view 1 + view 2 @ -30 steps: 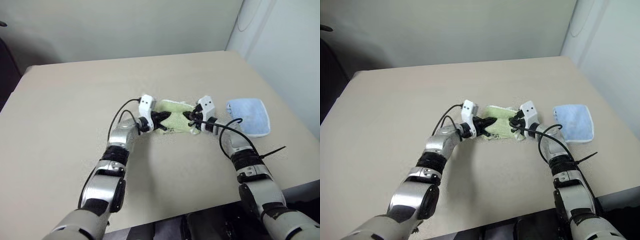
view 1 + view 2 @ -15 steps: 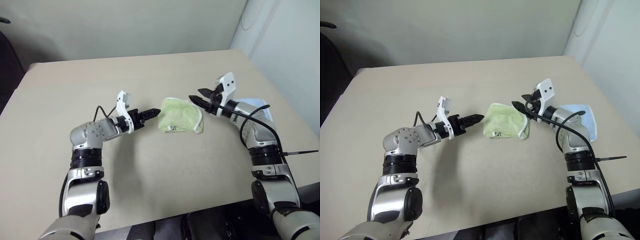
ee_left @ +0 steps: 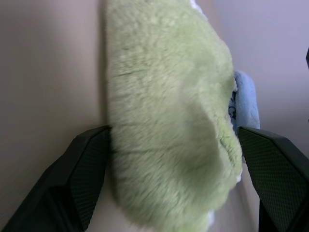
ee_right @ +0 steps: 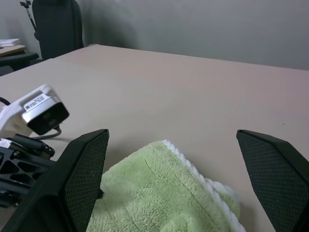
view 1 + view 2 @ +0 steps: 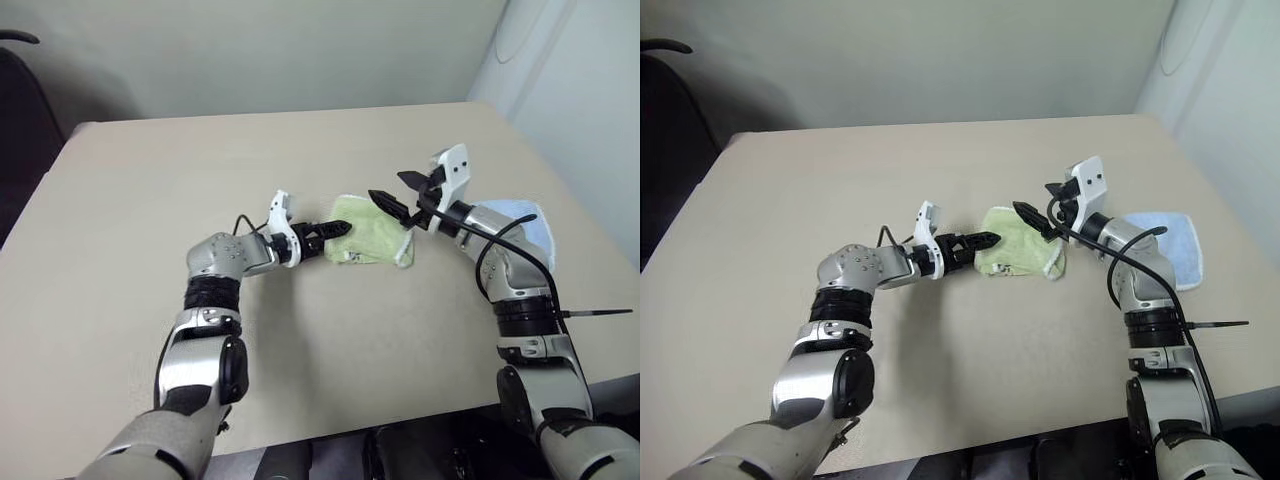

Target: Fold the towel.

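Plainly soft, light and floppy, the towel [image 5: 372, 230] lies bunched on the desk [image 5: 140, 200] between both wide-open, empty pincers, left pincer [image 5: 336, 232] at its edge, right pincer [image 5: 400, 195] above it; I would pinch the white-stitched edging at the corners.

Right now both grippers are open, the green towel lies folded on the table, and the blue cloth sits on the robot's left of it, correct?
Not quite. The blue cloth lies on the robot's right of the towel, as the right eye view shows. The rest holds: left gripper and right gripper are open.
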Robot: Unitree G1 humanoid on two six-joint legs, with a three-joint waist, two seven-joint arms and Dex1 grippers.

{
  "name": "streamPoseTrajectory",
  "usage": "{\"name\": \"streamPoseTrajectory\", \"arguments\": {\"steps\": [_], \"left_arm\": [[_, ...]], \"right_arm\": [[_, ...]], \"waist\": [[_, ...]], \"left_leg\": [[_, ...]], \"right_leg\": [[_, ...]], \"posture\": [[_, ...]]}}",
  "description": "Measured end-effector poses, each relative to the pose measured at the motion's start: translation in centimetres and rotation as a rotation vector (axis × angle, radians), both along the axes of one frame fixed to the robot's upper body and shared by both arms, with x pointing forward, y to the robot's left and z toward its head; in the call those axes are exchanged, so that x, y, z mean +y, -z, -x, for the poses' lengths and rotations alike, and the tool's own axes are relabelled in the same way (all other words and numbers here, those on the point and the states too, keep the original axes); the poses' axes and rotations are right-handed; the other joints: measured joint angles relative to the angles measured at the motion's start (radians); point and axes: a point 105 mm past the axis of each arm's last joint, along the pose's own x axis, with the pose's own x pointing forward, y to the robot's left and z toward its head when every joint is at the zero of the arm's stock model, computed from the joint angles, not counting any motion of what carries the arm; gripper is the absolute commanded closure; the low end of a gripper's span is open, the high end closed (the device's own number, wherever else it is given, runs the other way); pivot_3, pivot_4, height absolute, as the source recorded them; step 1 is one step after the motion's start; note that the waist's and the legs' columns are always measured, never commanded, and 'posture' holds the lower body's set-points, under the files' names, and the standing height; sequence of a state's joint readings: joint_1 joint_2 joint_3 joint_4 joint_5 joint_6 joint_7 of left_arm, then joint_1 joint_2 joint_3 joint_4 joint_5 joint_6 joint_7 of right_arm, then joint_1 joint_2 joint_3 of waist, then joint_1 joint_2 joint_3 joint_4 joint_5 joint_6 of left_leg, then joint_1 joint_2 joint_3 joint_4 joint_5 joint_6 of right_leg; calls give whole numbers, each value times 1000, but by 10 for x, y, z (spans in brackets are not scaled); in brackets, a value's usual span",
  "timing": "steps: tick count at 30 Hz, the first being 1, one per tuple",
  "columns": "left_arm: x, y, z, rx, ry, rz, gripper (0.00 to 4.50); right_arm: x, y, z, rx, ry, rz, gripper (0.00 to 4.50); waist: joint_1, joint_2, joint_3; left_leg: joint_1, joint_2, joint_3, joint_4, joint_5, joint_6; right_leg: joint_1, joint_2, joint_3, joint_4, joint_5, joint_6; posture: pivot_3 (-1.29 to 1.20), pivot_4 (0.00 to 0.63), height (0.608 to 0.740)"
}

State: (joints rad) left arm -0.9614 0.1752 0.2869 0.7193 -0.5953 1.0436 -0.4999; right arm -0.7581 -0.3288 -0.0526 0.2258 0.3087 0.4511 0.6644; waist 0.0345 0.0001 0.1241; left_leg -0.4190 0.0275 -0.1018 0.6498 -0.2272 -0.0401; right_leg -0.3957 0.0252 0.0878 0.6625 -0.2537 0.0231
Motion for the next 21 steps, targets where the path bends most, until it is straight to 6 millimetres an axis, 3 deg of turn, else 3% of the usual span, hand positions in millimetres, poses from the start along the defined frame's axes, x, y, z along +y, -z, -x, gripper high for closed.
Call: {"name": "streamPoseTrajectory", "arguments": {"steps": [2,5,16,21], "left_arm": [[-6,0,0,-8,14,-10,0],[-12,2,1,-10,32,-14,584],[-11,-1,-3,-34,8,12,4471],[-7,-3,-2,-58,-29,40,4491]], "right_arm": [[-1,1,0,3,10,-1,22],[-3,2,1,-1,24,-2,0],[-3,2,1,-5,46,-8,0],[-2,2,0,-3,50,-15,0]], "waist": [[0,0,0],[0,0,0],[-3,0,0],[-9,0,0]], "left_leg": [[0,0,0,0,0,0],[0,0,1,-1,0,0],[0,0,1,-1,0,0],[0,0,2,-1,0,0]], "right_leg": [[0,0,0,0,0,0],[-1,0,0,0,0,0],[-1,0,1,0,0,0],[-2,0,1,0,0,0]], "posture": [[0,150,740],[0,150,740],[0,150,740],[0,150,740]]}}
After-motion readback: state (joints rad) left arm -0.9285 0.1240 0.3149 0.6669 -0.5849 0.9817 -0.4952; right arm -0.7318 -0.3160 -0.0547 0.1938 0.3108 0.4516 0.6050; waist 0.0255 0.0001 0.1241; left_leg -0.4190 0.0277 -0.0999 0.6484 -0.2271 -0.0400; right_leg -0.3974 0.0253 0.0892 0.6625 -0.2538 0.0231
